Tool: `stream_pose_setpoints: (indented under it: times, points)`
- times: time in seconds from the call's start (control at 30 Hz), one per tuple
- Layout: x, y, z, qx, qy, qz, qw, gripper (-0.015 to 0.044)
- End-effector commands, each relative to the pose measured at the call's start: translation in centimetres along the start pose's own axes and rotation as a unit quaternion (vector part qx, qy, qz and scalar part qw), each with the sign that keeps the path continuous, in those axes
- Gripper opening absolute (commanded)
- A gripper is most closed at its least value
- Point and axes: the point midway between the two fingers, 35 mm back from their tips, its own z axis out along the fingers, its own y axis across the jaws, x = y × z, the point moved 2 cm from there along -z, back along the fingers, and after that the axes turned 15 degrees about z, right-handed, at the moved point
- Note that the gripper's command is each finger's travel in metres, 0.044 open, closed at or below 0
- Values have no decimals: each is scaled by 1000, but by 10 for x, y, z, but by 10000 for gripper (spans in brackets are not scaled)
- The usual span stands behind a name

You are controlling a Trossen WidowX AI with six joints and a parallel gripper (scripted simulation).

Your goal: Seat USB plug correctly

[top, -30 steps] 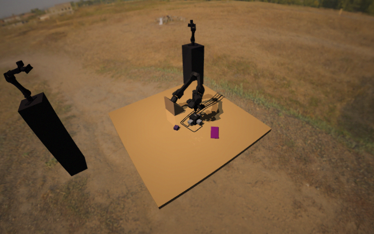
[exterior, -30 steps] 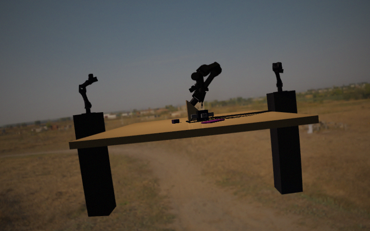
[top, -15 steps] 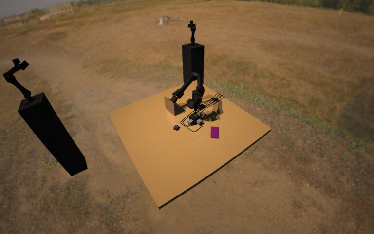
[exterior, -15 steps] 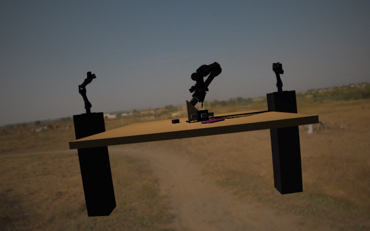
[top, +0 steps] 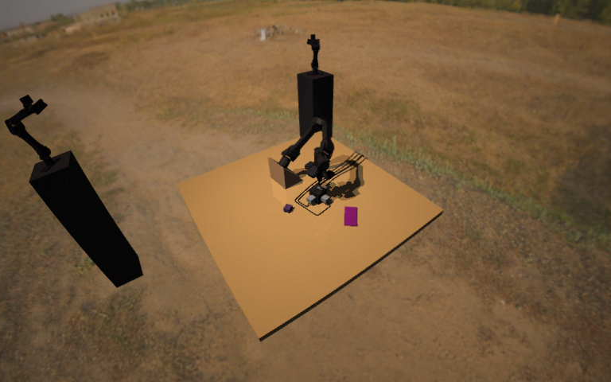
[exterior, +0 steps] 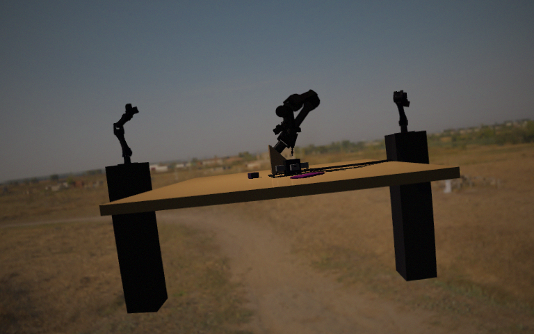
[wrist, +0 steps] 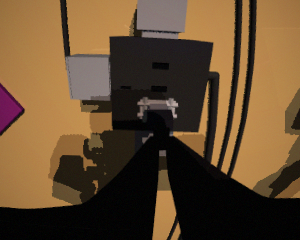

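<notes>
The dark power cube stands on the tan table, with slots showing on its top face. My gripper points down over the cube and is shut on the USB plug, whose grey metal end shows at the fingertips over the near part of the cube's top. I cannot tell whether the plug's tip is inside a socket. Its black cable runs back under the fingers.
Grey plugs sit in two side faces of the cube, and black cables loop around it. A brown wedge stands to the left, with a small purple block and a flat magenta card nearby.
</notes>
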Motion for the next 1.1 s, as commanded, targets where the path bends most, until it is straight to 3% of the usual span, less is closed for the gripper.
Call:
stream_pose_setpoints:
  times: [0.0,1.07]
  points:
    - [1,0,2,1,3,3,1000,0]
    - [3,-1,5,4,14,12,1000,0]
